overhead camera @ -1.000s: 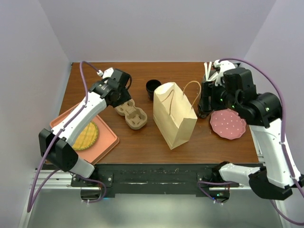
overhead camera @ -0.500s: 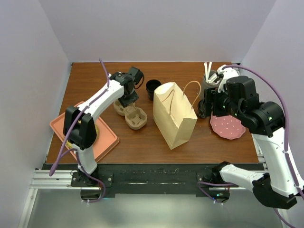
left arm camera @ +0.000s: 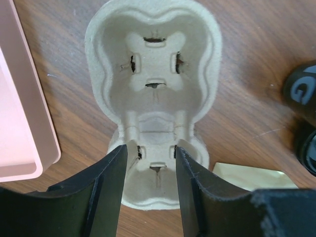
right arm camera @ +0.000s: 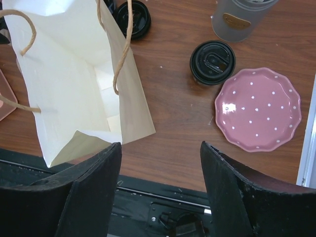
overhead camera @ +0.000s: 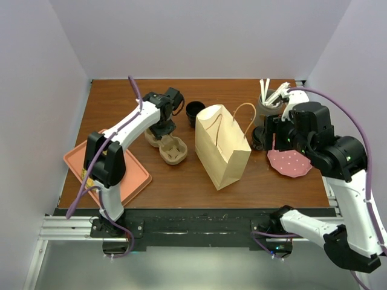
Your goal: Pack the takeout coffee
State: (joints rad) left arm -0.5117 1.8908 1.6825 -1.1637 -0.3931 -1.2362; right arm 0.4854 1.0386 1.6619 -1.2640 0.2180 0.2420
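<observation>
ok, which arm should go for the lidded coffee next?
Right, probably. The right end effector, open, hangs on the same side of the bag as the coffee, which sits by the plate. The left end effector is over the carrier, beyond the bag.

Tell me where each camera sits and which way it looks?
Top camera: high behind the bases, looking down on the table; left arm and right arm show.
Left wrist camera: on the left arm, looking down at the cardboard cup carrier; the open left gripper shows.
Right wrist camera: on the right arm, looking down at the paper bag, takeout coffee and pink plate; the open right gripper shows.
Shared: top and right wrist views both show the paper bag and pink plate.
</observation>
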